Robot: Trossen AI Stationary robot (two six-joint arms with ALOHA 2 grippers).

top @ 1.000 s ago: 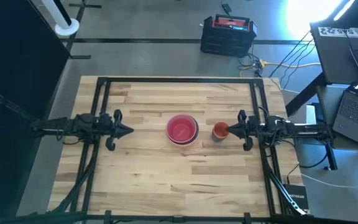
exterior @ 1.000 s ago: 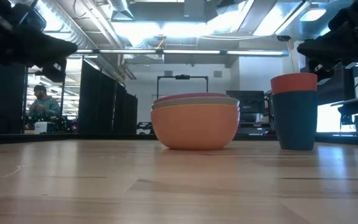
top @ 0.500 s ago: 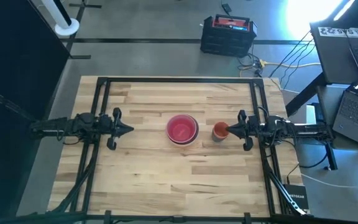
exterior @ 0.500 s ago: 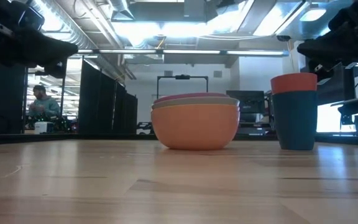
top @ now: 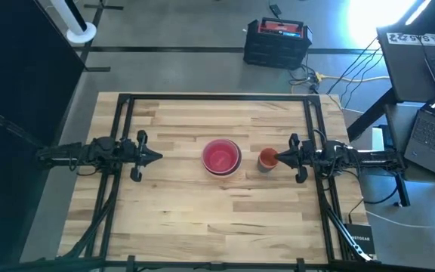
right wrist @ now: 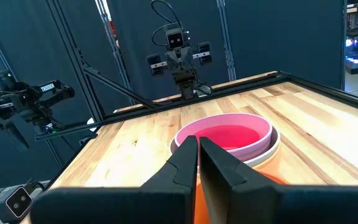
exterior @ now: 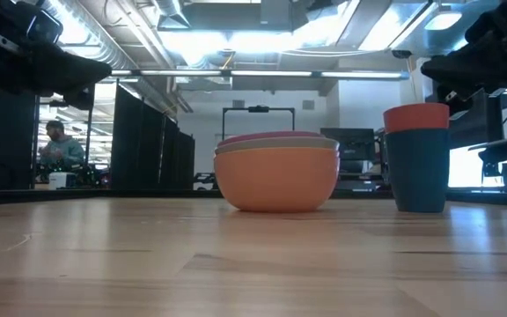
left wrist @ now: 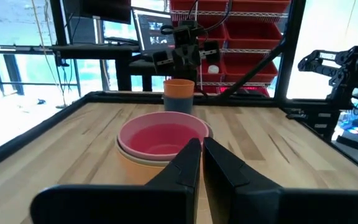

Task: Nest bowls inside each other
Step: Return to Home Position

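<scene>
Found nested stack of round plastic bowls (top: 221, 157), pink innermost and peach-orange outermost, at centre of wooden table (top: 202, 227), with small orange-red cup (exterior: 416, 116) seated in dark blue cup (exterior: 416, 172) near right gripper (top: 278, 157), left gripper (top: 159, 158) well apart, both with fingers together.

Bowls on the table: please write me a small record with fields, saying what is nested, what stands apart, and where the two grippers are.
big stack: nested bowls at the middle of the table; orange outermost, a grey rim above it, pink on top
small pair: orange-red cup sits inside dark blue cup, upright
relation: the small pair stands apart from the big stack, on the right arm's side
left gripper: shut, empty, pointing at the big stack, apart from it
right gripper: shut, empty, close by the small pair
</scene>
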